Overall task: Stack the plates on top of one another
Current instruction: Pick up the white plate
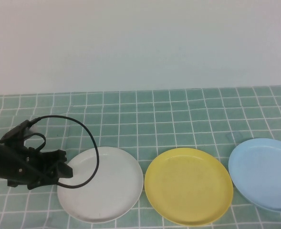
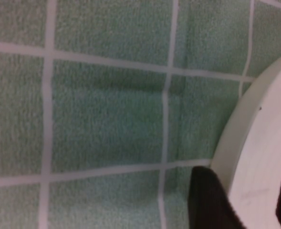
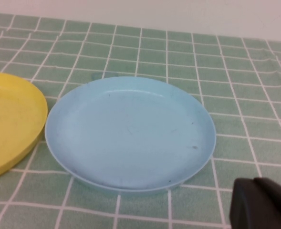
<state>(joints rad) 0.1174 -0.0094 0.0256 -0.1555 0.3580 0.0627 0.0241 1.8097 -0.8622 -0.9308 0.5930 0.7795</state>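
Green checked cloth covers the surface (image 1: 188,109), with a pale wall behind. Three round, shallow, low-rimmed plates lie in a row, apart from one another: the white plate (image 1: 107,186) at 7 o'clock, the yellow plate (image 1: 188,186) at 5 o'clock, the light blue plate (image 1: 264,174) at 4 o'clock. At the white plate's 9 o'clock rim, the left claw (image 1: 64,169) straddles the edge, fingers (image 2: 209,200) parted and not yet clamped. The right claw (image 3: 262,205) sits near the blue plate, closed and empty.
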